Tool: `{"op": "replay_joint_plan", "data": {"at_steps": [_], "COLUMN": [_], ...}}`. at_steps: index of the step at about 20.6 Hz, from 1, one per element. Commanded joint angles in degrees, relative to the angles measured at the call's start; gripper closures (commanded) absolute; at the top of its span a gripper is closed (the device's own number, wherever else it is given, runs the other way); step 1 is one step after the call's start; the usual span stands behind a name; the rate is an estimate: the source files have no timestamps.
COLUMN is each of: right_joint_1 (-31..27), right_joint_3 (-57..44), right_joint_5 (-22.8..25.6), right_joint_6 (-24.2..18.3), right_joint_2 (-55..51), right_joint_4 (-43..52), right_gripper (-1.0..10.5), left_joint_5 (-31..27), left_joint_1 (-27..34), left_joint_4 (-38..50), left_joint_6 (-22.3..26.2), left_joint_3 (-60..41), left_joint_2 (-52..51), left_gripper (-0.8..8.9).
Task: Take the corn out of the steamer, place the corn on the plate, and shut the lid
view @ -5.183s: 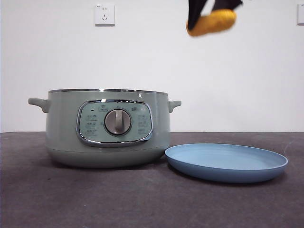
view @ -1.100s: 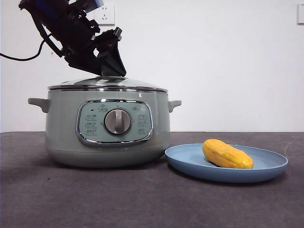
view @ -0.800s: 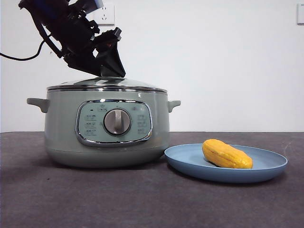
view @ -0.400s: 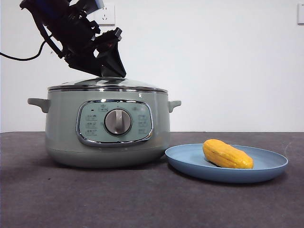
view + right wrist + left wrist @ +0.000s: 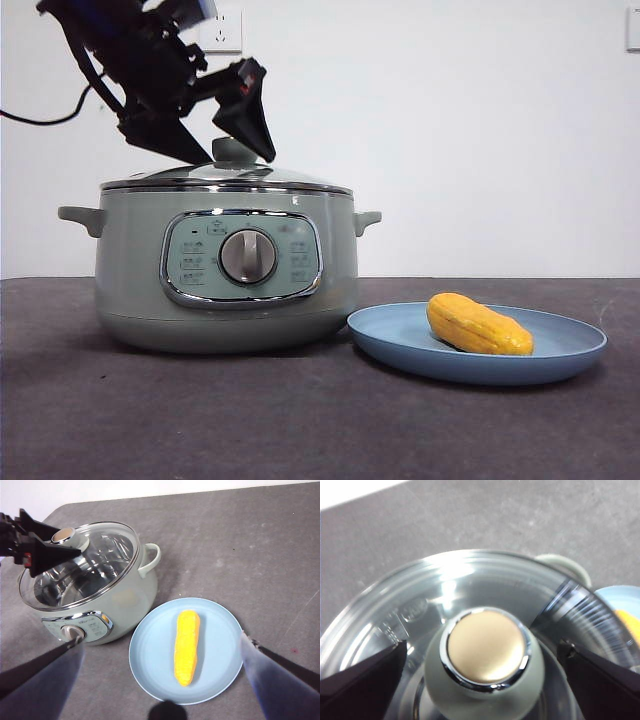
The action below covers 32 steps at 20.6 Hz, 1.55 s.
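Note:
The glass lid (image 5: 225,176) sits flat on the sage-green steamer (image 5: 130,270). My left gripper (image 5: 237,156) hangs just over it, open, one jaw on each side of the pale green knob (image 5: 231,150) without touching it. The left wrist view shows the knob (image 5: 486,647) centred between the spread jaws of the left gripper (image 5: 481,652). The yellow corn (image 5: 478,325) lies on the light-blue plate (image 5: 572,352) to the right of the steamer. My right gripper (image 5: 161,640) is open and empty, high above the corn (image 5: 187,647) and the plate (image 5: 150,655), out of the front view.
A dark grey cloth (image 5: 300,420) covers the table. Behind it is a white wall with a socket (image 5: 220,30). The steamer's side handle (image 5: 367,220) points toward the plate, with a small gap between the pot and the plate rim.
The left gripper's jaws have spread apart and let go of the lid knob; the lid stays on the steamer. Five seconds ago the pot was uncovered and the corn hung in a gripper.

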Motion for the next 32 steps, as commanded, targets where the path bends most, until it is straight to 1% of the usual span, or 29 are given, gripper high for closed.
{"op": "replay_joint_plan", "data": {"at_steps": [1, 7, 11, 13, 17, 19, 23, 25, 27, 28, 29, 30, 32], "right_joint_1": [0.1, 0.1, 0.1, 0.1, 0.1, 0.1, 0.1, 0.1, 0.1, 0.1, 0.1, 0.1, 0.1], "right_joint_3": [-0.3, -0.3, -0.3, -0.3, -0.3, -0.3, -0.3, -0.3, -0.3, -0.3, -0.3, -0.3, -0.3], "right_joint_5": [-0.1, -0.1, -0.1, -0.7, -5.0, -7.9, -12.4, -13.6, -13.6, -13.6, -13.6, -13.6, -13.6], "right_joint_6": [-0.3, -0.8, -2.3, -3.5, -6.3, -7.6, -8.7, -8.7, -8.7, -8.7, -8.7, -8.7, -8.7], "right_joint_2": [0.0, 0.0, 0.0, 0.0, 0.2, 0.3, 0.5, 0.7, 0.7, 0.8, 0.8, 0.8, 0.9], "right_joint_4": [0.2, 0.1, -1.3, -2.4, -4.9, -6.2, -8.3, -9.0, -9.8, -10.2, -10.6, -10.9, -11.5], "right_gripper": [3.5, 3.5, 3.5, 3.5, 3.5, 3.5, 3.5, 3.5, 3.5, 3.7, 4.3, 4.9, 6.7], "left_joint_5": [-0.1, -0.1, 0.0, 0.1, 1.2, 2.8, 6.6, 8.3, 9.3, 9.3, 9.3, 9.3, 9.3], "left_joint_1": [0.2, 0.2, 0.1, 0.1, 0.1, 0.1, 0.1, 0.1, 0.1, 0.1, 0.1, 0.1, 0.1], "left_joint_4": [-0.1, -3.5, -10.4, -15.8, -27.2, -32.5, -40.7, -43.5, -45.5, -46.4, -47.0, -47.6, -48.7], "left_joint_6": [0.1, 0.1, 0.0, -1.2, -3.0, -3.1, -4.3, -4.3, -4.3, -4.3, -4.3, -4.3, -4.3], "left_joint_3": [-0.5, -0.5, -0.5, -0.5, -0.5, -0.5, -0.5, -0.5, -0.5, -0.5, -0.5, -0.5, -0.5], "left_joint_2": [-2.8, -10.1, -17.0, -21.0, -28.4, -31.5, -36.5, -38.1, -39.1, -39.4, -39.6, -39.6, -39.6], "left_gripper": [3.06, 3.06, 3.07, 3.10, 3.11, 3.12, 3.15, 3.16, 3.26, 3.70, 4.26, 4.87, 6.62]}}
